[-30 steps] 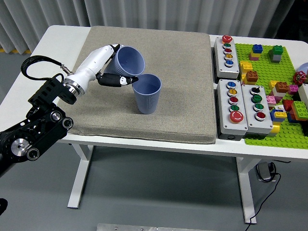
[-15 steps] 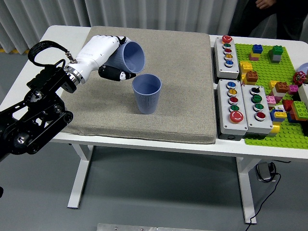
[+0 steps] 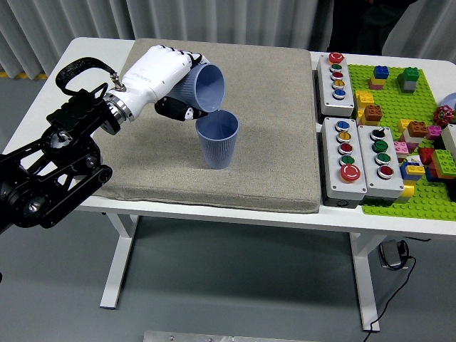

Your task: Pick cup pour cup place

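My left hand point(image 3: 174, 85), white with black fingertips, is shut on a blue ribbed cup point(image 3: 204, 89). That cup is tipped steeply, its mouth facing right and down, with its lower rim just over the left rim of a second blue ribbed cup point(image 3: 217, 139). The second cup stands upright on the grey mat point(image 3: 263, 107), a little left of the mat's middle. I cannot see anything coming out of the tilted cup. My right arm does not appear in the head view.
Three grey button boxes point(image 3: 338, 74) point(image 3: 344, 158) point(image 3: 383, 162) sit right of the mat. A green baseplate point(image 3: 399, 132) with several coloured bricks fills the far right. A person in dark clothes stands at the top right edge point(image 3: 363, 21).
My left hand has tipped the held cup further, with its rim over the standing cup. The standing cup has not moved.
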### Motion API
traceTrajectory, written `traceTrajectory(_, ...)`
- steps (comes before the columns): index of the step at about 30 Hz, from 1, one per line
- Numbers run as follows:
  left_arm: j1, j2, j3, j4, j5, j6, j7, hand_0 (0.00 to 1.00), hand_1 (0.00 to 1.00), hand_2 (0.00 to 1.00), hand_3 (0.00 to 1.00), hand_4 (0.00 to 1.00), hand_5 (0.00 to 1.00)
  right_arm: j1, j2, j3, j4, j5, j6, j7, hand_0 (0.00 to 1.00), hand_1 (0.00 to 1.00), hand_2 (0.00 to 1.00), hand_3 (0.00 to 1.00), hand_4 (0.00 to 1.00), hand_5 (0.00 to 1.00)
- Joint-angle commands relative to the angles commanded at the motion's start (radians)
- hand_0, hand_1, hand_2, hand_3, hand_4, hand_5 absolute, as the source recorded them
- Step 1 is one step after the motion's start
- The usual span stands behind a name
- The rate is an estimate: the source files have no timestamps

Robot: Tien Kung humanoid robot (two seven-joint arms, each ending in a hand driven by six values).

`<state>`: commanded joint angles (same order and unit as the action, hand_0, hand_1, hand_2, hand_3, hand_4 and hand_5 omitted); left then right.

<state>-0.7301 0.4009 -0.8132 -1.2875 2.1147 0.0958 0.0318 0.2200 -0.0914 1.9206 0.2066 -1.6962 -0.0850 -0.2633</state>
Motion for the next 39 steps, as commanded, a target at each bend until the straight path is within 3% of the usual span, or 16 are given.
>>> traceTrajectory(13,-0.027,0.021,0.048,0.014,0.097,0.05,-0.004,0.534,0.478,0.508,0.518,0.813,0.202,0.002,0.0,-0.001,0.0,0.003,-0.001,-0.001,0.701,0.65,0.606,0.601,0.013,0.357)
traceTrajectory(30,-0.085,0.085,0.167,-0.01,0.154,0.089,0.035,0.531,0.481,0.505,0.513,0.808,0.2,-0.004,0.002,0.0,0.001,-0.001,-0.001,-0.003,0.701,0.649,0.606,0.602,0.012,0.357)
traceTrajectory(39,-0.107,0.085,0.194,0.003,0.154,0.103,0.041,0.531,0.481,0.506,0.513,0.807,0.199,-0.009,0.004,-0.001,0.002,0.002,-0.003,-0.005,0.702,0.65,0.607,0.602,0.012,0.356)
